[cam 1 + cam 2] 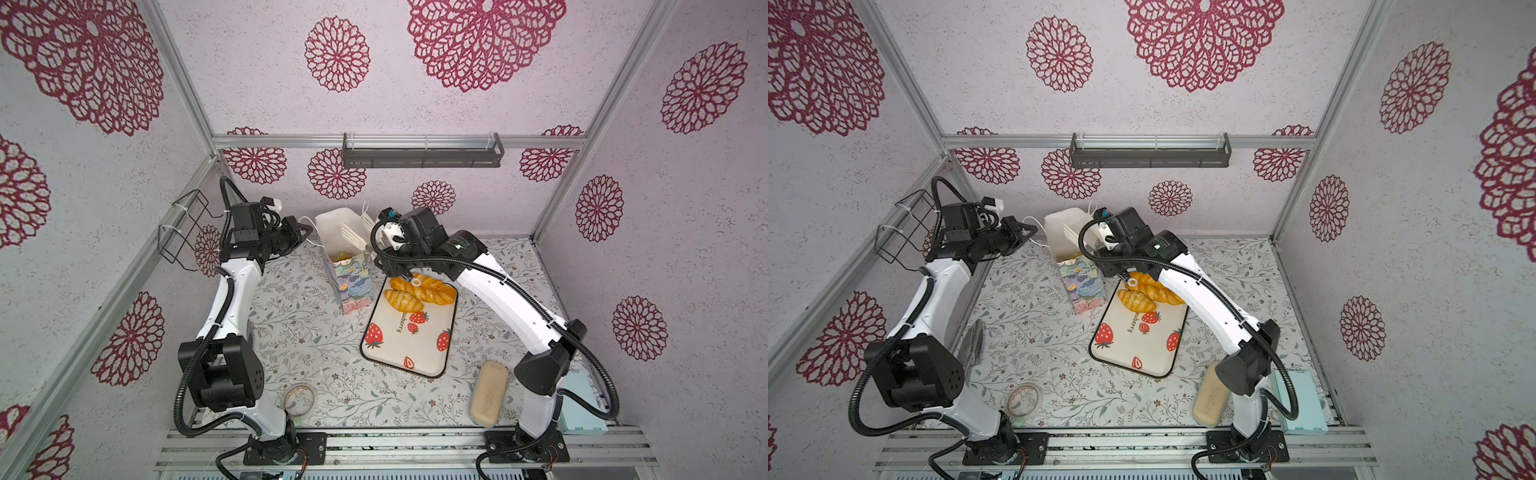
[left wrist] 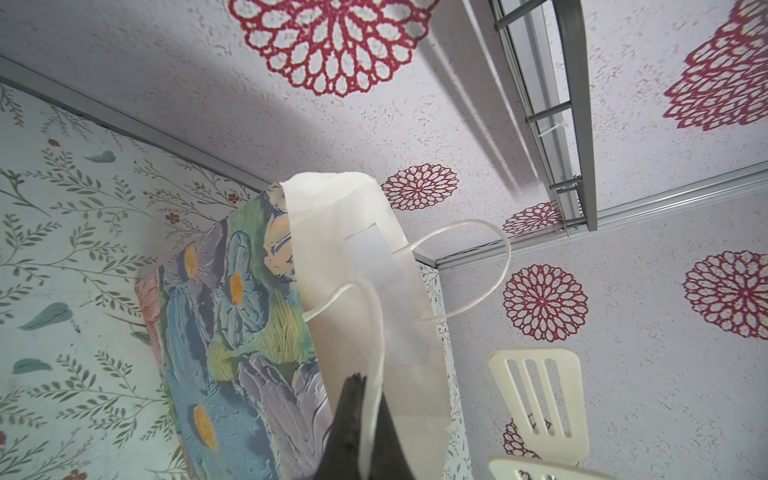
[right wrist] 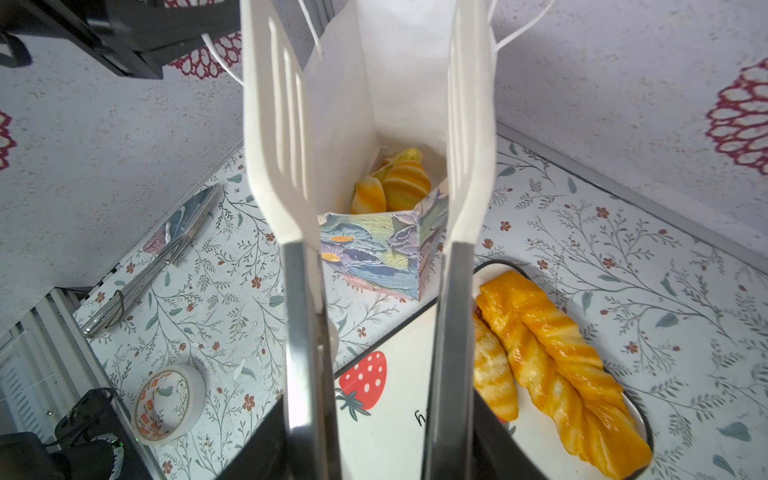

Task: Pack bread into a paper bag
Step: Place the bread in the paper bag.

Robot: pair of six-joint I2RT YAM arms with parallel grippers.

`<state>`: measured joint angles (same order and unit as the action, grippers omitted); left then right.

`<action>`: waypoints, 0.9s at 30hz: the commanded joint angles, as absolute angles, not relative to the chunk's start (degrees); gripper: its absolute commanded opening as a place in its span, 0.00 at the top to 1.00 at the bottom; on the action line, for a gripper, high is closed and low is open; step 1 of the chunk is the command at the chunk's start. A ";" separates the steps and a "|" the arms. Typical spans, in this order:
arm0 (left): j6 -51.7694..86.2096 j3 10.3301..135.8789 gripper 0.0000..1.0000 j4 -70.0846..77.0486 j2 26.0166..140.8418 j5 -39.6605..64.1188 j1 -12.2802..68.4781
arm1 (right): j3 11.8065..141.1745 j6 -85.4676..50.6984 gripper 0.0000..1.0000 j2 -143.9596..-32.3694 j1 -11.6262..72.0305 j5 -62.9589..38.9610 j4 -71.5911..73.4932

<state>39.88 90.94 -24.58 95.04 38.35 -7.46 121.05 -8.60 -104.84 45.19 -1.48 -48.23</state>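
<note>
Bread (image 3: 399, 185) lies at the bottom of the bag (image 3: 374, 257), a few striped golden pieces against its white inside. Two more pieces lie on the tray (image 1: 415, 347) just beside the bag: a long twisted loaf (image 3: 561, 357) and a striped roll (image 3: 494, 374) touching it, both at the tray's far end. The bag stands upright on the surface (image 1: 299, 332) near the back wall, its base by the tray's far corner.

The left hand (image 2: 368, 415) is pinched tight on a cord handle (image 2: 377, 332) of the bag, on the side away from the tray. The right hand (image 3: 374, 451) is partly closed around the metal arms of the tongs (image 3: 274, 124). Their white slotted blades stand apart over the bag's mouth, flanking the wrist view down to the bread. In both top views the right arm (image 1: 498, 291) crosses above the tray's far end and hides part of the loaf.

A tape roll (image 1: 299, 399) lies near the left arm's base, and a beige block (image 1: 489, 392) lies near the right arm's base with a pale blue box (image 1: 1300, 399) beyond it. A silvery banded utensil (image 3: 158, 266) lies along the left edge. A wire basket (image 1: 183, 226) hangs on the left wall, and a dark rack (image 1: 422, 156) is fixed to the back wall.
</note>
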 commanded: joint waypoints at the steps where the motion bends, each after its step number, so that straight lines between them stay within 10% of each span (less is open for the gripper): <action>1: 40.42 90.51 1.00 -21.82 93.25 40.13 -7.82 | 117.64 -9.12 0.47 -97.74 45.05 1.88 -44.84; 27: 40.39 89.97 1.00 -20.60 93.52 42.29 -8.07 | 76.93 -17.56 0.48 -76.80 44.56 3.31 -47.38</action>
